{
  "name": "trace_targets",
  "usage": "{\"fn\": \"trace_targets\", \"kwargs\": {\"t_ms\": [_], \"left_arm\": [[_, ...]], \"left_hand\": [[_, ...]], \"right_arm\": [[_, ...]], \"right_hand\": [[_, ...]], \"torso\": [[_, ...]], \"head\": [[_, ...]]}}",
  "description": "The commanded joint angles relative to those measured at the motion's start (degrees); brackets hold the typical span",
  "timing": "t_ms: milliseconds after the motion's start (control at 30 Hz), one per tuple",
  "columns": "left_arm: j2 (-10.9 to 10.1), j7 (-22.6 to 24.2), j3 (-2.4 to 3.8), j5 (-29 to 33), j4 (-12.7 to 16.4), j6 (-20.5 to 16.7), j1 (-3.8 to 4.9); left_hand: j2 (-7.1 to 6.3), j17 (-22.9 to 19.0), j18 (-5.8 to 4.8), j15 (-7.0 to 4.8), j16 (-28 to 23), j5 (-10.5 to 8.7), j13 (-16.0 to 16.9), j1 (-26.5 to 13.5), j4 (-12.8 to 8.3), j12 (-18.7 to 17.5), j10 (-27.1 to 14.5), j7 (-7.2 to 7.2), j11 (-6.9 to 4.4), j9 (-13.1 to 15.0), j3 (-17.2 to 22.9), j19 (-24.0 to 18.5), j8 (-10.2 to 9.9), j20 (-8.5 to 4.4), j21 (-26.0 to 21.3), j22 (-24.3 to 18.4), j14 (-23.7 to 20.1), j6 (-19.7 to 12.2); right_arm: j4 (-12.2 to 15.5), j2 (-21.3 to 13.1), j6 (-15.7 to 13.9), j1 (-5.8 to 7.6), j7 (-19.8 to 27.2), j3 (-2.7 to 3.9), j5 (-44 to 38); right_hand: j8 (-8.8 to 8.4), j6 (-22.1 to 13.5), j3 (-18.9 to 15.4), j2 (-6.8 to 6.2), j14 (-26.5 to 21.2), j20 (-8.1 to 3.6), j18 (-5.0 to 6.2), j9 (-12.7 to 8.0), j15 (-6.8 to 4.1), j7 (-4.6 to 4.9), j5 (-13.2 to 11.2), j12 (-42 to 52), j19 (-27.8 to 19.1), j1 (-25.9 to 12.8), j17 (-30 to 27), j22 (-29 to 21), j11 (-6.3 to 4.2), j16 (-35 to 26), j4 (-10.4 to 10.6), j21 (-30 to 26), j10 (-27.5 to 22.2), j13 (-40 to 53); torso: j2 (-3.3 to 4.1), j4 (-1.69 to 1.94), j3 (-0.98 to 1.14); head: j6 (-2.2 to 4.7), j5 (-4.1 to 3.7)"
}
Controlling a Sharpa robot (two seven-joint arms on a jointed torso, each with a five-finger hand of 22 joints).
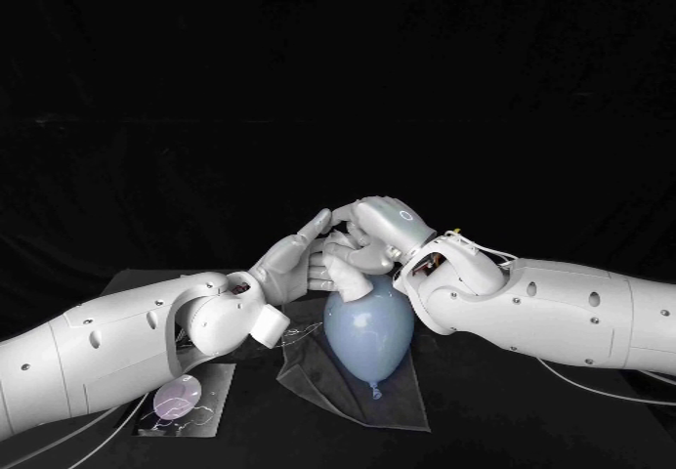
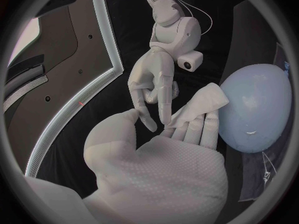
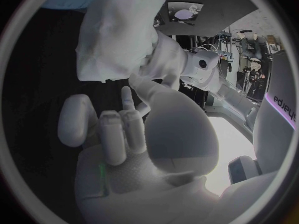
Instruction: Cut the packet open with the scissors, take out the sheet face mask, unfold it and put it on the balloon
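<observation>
Both hands meet above the rounded end of the balloon (image 1: pixel 369 342), probably so that the sheet, once opened, has only a short way to travel down onto it. The left hand (image 1: pixel 289 262) has its fingers nearly straight and close together, with the thumb set apart. It holds the folded sheet face mask (image 2: pixel 202 102) against those fingers. The right hand (image 1: pixel 369 233) comes down from above with its fingers (image 2: pixel 165 92) partly curled, their tips at the mask's near edge. Whether they already pinch it cannot be told. The placing suggests that one hand steadies the fold while the other seeks a free layer to peel away.

The mask's long axis runs across the left fingers, and its loose end projects past their tips. The balloon lies on a clear film (image 1: pixel 317 386) with its long axis running away from the robot and its knot pointing back toward the robot. What appears to be the packet (image 1: pixel 184 399) lies well apart, beside the left arm.
</observation>
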Motion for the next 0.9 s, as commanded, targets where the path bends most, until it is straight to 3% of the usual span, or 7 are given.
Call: {"fn": "trace_targets", "kwargs": {"t_ms": [33,467,900], "left_arm": [[0.1,-0.2,0.09,0.3,0.2,1.8,0.11],[0.1,-0.5,0.09,0.1,0.2,2.3,0.11],[0.0,-0.8,0.09,0.0,0.3,2.9,0.13]], "left_hand": [[0.56,0.0,-1.11,0.04,0.1,-0.28,0.1,0.3,0.0,-0.2,0.3,7.09,-0.05,0.1,-0.4,-0.2,0.3,0.09,-0.1,0.0,-0.4,0.5],[0.74,0.0,-1.11,0.01,0.1,-0.28,0.0,0.5,0.0,-0.2,0.3,7.33,-0.07,0.1,-0.5,-0.2,0.3,0.09,0.0,0.0,-0.4,0.6],[0.96,0.0,-1.09,-0.01,0.1,-0.28,0.1,0.8,0.0,-0.2,0.5,7.54,-0.11,0.2,-0.7,-0.1,0.4,0.09,0.0,0.1,-0.4,0.9]], "right_arm": [[-0.1,0.2,0.5,-0.1,1.8,0.02,-4.2],[-0.2,0.5,3.3,-0.48,1.0,-0.03,-5.8],[0.0,0.1,2.8,-0.56,0.3,-0.04,-6.4]], "right_hand": [[-0.37,0.5,0.1,0.01,6.1,-0.06,1.04,-0.1,0.3,0.11,-0.3,0.3,-0.3,0.8,15.1,9.2,0.16,0.2,-0.4,0.1,5.0,13.7],[-0.24,2.3,0.6,0.63,6.1,-0.21,1.06,-0.2,0.14,-0.13,-0.3,0.4,-0.4,1.6,15.1,9.2,-0.05,0.2,-1.0,0.1,5.1,13.8],[-0.26,2.9,0.9,0.92,6.1,-0.26,1.0,-0.3,0.11,-0.12,-0.3,0.6,-0.3,2.0,15.1,9.3,-0.08,0.2,-1.3,0.4,5.1,13.9]], "torso": [[0.0,0.01,-0.03],[0.0,-0.02,-0.02],[0.0,0.01,-0.01]], "head": [[-0.09,0.04],[-0.32,0.15],[-0.5,0.11]]}}
